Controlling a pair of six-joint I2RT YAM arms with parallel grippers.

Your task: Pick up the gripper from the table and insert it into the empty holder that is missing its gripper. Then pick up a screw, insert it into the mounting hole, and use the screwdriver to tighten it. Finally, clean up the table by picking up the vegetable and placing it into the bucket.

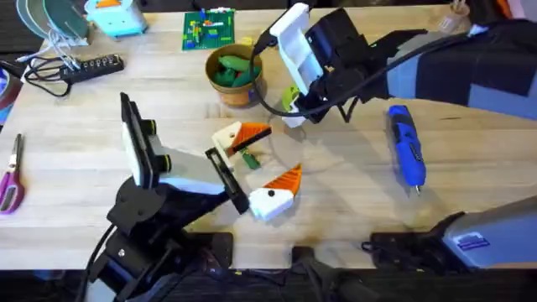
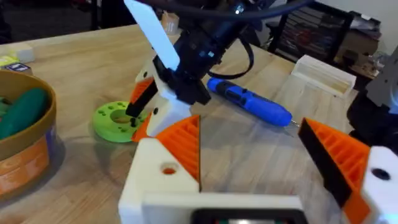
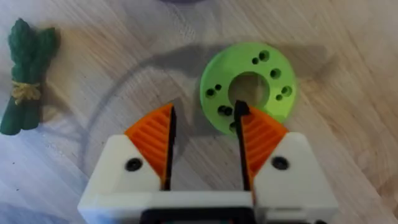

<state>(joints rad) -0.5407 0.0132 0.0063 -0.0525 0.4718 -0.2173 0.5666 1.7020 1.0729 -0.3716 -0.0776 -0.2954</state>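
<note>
My left gripper [image 1: 267, 161] stands open and raised over the table's middle. On one of its fingers the orange ribbed gripper [image 2: 183, 140] sits in the white holder [image 2: 155, 186]. The mounting hole [image 2: 168, 169] there shows orange with no screw head. The small dark green vegetable [image 1: 249, 158] lies on the table below those fingers. My right gripper [image 3: 205, 124] is open, with one fingertip over the lime-green disc [image 3: 249, 87], whose holes hold small black screws [image 3: 225, 111]. The blue screwdriver [image 1: 407, 147] lies to the right. At the back stands the orange-brown bucket [image 1: 237, 91].
Larger green toy vegetables [image 1: 231, 69] lie inside the bucket. A green brick plate [image 1: 210, 29] sits behind it. A power strip [image 1: 88, 67] and scissors [image 1: 10, 176] lie at the left. Bare wood shows in front of the screwdriver.
</note>
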